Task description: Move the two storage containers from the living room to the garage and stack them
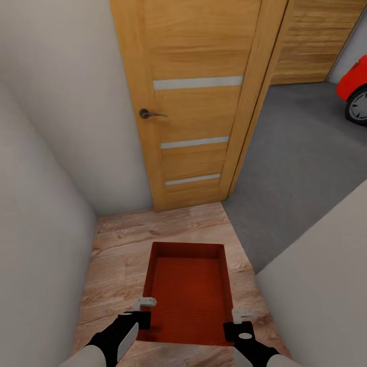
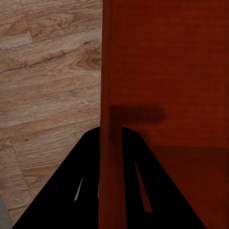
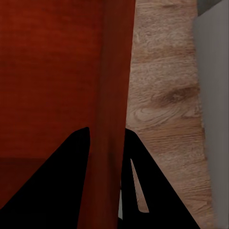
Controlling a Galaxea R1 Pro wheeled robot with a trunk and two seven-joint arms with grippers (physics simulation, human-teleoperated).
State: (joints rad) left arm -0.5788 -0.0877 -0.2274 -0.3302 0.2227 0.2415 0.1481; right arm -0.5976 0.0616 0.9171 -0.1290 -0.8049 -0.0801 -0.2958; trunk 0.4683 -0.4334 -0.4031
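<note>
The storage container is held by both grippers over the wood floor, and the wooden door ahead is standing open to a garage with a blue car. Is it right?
Not quite: the car is red, as the head view shows. The rest holds: both the left gripper and right gripper clamp the storage container over the wood floor, beside the open door.

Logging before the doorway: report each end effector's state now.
Left end effector: shut on the storage container, left wall.
Right end effector: shut on its right wall.

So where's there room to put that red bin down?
Ahead right, the grey concrete floor lies bare between the wooden door and the red car. The plank corridor around the storage container is cramped by walls.
</note>
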